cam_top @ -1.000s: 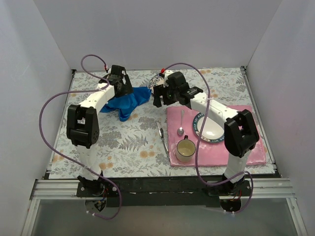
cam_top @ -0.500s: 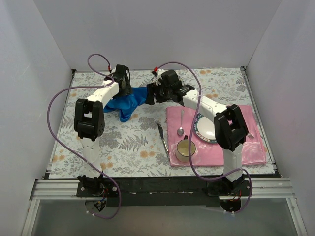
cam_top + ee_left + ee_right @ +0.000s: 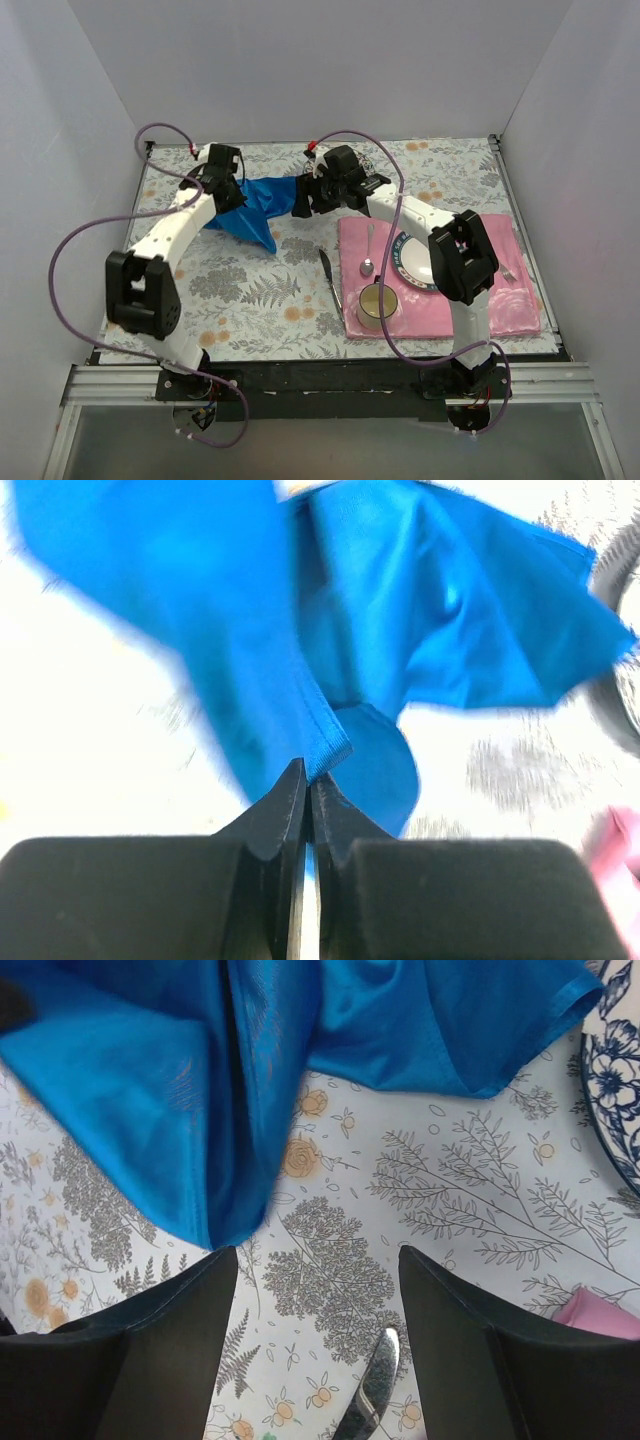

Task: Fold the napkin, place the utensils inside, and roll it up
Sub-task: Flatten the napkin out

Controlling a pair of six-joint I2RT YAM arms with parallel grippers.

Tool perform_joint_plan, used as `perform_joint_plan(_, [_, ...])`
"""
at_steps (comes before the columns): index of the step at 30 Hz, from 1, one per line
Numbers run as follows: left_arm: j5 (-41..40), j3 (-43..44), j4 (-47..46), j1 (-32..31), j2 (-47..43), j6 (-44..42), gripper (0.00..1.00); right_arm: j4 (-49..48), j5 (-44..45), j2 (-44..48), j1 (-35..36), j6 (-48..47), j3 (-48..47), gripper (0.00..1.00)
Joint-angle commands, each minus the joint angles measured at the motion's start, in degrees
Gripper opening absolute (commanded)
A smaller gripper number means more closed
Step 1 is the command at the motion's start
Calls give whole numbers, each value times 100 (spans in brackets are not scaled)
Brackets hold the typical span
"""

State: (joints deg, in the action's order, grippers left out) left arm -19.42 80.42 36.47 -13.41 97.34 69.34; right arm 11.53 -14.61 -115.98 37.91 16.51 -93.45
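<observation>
The bright blue napkin point(image 3: 257, 206) hangs stretched and rumpled over the back of the floral table. My left gripper point(image 3: 229, 190) is shut on its hem, and the left wrist view shows the edge pinched between the tips point(image 3: 309, 772) with the napkin point(image 3: 430, 620) spread beyond. Just right of the cloth, my right gripper point(image 3: 303, 204) stands open above the table, nothing between its fingers point(image 3: 318, 1260); the napkin point(image 3: 190, 1080) lies ahead of it. A knife point(image 3: 328, 278) lies on the tablecloth, its tip point(image 3: 372, 1380) below the right jaws. A spoon point(image 3: 368, 250) rests on the placemat.
A pink placemat point(image 3: 500, 310) at the right carries a blue-rimmed plate point(image 3: 420, 258) and a mug point(image 3: 377, 304). A blue-patterned dish point(image 3: 615, 1080) sits near the back, beside the right gripper. White walls enclose the table on three sides.
The left gripper closed on the napkin's hem and pulled it left and up, stretching the cloth out. The right gripper moved in toward the cloth, its jaws slightly narrower.
</observation>
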Motion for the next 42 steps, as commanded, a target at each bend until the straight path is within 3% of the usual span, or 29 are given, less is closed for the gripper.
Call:
perform_joint_plan(1, [-360,-1068,710,5,-1628,773,0,-204,-349,-126,67,-52,-235,73])
perform_joint_plan(5, [401,-2046,975,75,-3445,1186,0,-204,-770,-223,199,-244,-253,73])
perform_joint_plan(7, [832,-2398,1264,101,-3905,1554,9,-160,-806,-188,321,-298,-200,73])
perform_joint_plan(9, [1402,-2566,1441,102,-4441,1696,8,-160,-815,-83,401,-420,-69,74])
perform_joint_plan(10, [1458,-2619,1546,102,-4608,1679,16,-151,-815,5,471,-456,-16,74])
perform_joint_plan(11, [1406,-2541,1652,102,-4767,1636,30,-107,-824,49,498,-508,28,74])
perform_joint_plan(12, [1075,-2410,1783,102,-4986,1627,55,-64,-850,67,533,-604,98,75])
perform_joint_plan(13, [880,-2278,2020,110,-5092,1609,68,-37,-850,128,559,-640,142,75])
perform_joint_plan(15, [511,-1891,2057,110,-5225,1416,92,-54,-807,172,603,-667,300,76])
perform_joint_plan(16, [309,-1803,1927,110,-5190,1311,98,-63,-806,190,638,-684,336,76])
perform_joint_plan(18, [185,-1531,1777,110,-4946,1100,98,-98,-807,164,700,-693,389,77])
perform_joint_plan(24, [-712,-1187,1855,259,-2968,1415,98,-81,-193,-240,1007,-781,100,84])
perform_joint_plan(28, [-133,-1485,881,908,-2317,1345,98,428,310,-941,1236,-1001,-673,84])
perform_joint_plan(34, [272,-1590,502,1840,-1797,1329,98,412,573,-1198,1289,-913,-965,83])
perform_joint_plan(38, [736,-1880,291,2377,-1701,1275,98,508,775,-1330,1280,-992,-1088,76])
perform_joint_plan(40, [1535,-2021,133,2753,-1578,1362,98,525,776,-1365,1280,-1027,-1061,70])
perform_joint_plan(42, [1931,-2319,-207,2931,-1577,1626,98,570,758,-1366,1289,-1036,-1044,51])
